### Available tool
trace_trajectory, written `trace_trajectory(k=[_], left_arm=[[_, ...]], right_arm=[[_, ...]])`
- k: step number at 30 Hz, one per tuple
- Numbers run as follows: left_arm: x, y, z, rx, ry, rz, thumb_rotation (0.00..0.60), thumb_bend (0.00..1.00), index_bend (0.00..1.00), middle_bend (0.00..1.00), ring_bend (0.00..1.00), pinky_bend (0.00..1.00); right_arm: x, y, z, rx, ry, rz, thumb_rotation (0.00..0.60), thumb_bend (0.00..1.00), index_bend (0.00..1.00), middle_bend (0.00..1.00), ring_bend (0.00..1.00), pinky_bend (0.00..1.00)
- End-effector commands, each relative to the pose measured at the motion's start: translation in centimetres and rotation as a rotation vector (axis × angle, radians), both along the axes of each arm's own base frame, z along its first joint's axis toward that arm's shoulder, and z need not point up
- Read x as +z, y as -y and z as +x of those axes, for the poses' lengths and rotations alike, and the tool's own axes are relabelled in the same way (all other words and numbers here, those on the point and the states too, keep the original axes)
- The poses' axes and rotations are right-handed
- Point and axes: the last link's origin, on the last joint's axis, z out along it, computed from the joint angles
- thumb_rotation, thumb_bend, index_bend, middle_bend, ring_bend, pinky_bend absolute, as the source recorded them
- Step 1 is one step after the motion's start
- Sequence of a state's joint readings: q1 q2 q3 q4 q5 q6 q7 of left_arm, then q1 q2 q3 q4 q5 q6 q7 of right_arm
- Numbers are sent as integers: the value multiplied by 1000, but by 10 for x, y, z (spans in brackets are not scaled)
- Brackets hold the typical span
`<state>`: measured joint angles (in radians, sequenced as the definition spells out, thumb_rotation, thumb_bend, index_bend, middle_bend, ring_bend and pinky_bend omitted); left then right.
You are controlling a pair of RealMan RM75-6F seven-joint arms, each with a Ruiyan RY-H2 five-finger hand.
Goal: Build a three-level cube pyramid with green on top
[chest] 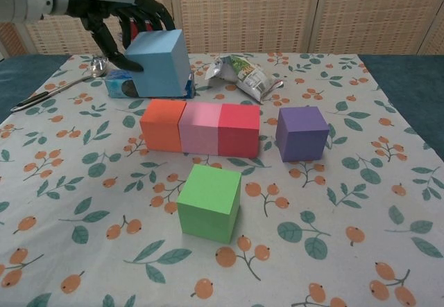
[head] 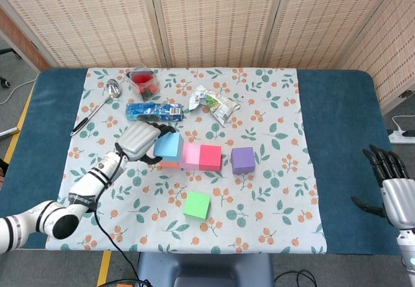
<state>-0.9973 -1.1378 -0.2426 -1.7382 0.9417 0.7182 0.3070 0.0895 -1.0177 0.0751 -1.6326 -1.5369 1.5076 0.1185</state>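
Left hand (chest: pixel 121 23) up off the table, fingers wrapped around the blue cube (chest: pixel 161 63); thumb on the near-left face, other fingers over the top back edge. The cube hangs in the air above the left end of the block row, roughly over the orange cube (chest: pixel 163 125). From the head view, the blue cube (head: pixel 168 146) covers most of the orange one, and the left hand (head: pixel 139 141) sits just to its left with the forearm trailing toward the table's near-left corner.

Row on the cloth: orange cube, pink cube (chest: pixel 200 128), red cube (chest: pixel 239 130), touching side to side. Purple cube (chest: pixel 302 133) stands just right of the red one, a small gap between them. Green cube (chest: pixel 209 202) alone in front of the row, nearer the table's front edge, touching nothing.

Right hand (head: pixel 391 183) seen only in the head view, off past the right side of the floral tablecloth (head: pixel 272 203), over the blue table edge. Fingers straight and apart, nothing in them.

Back of the table: cookie packet (head: pixel 154 111), crumpled snack bag (head: pixel 214 102), a clear cup with something red (head: pixel 142 83), metal spoon (head: pixel 97 105) lying angled at the far left.
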Motion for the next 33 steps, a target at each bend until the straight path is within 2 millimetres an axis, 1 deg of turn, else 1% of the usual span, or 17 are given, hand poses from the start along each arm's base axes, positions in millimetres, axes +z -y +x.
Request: trace_trajectory(k=[1,7,13,24,33], left_arm=[[-21,-6,17,7,-30,-6,600,309,391,506,525,403],[-36,-7,31,47,-67,18,600,312,374,496,523,398],[-44,-9,40,92,-112,47,600,310,358,479,511,388],[-59,-5,45,118,-166,57,600,311,342,477,511,388],[-60,-8,43,131,-160,60,600,312,338,467,500,374]], right_arm=[[0,-1,0,-2,-1,0,600,0,0,0,0,5],[0,-3,-1,-2,2,4,600,0,0,0,0,5],[1,-5,-2,-3,4,3,600,0,0,0,0,5],[2,-8,-6,-11,7,2,600,0,0,0,0,5],[4,-8,-8,-17,5,-1,600,0,0,0,0,5]])
